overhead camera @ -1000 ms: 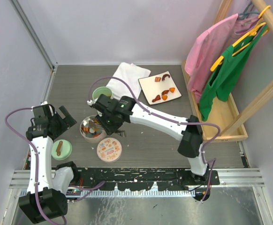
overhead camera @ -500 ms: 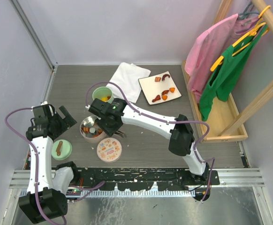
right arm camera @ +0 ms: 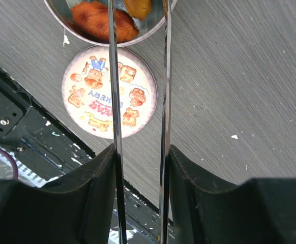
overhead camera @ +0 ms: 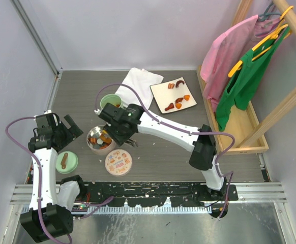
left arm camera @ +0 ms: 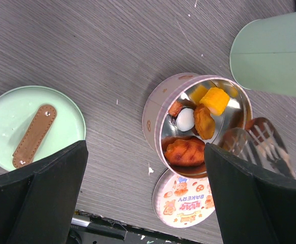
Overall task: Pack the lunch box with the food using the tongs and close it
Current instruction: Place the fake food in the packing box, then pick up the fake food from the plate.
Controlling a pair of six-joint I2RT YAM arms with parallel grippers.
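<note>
Packing step: right tool point(right arm camera: 140, 152) clamped the tongs point(right arm camera: 112, 76), arms slightly parted, tips over the open lunch box point(left arm camera: 155, 109) at frame centre-left, which already held food point(left arm camera: 183, 151). Left tool point(overhead camera: 70, 127) hung wide open, empty. Next move probably called for swinging to the plate point(overhead camera: 160, 91), upper centre, for more pieces.

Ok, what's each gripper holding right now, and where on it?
Right gripper pinches the tongs across both arms, well back from the tips. Left gripper is open, holding nothing.
</note>
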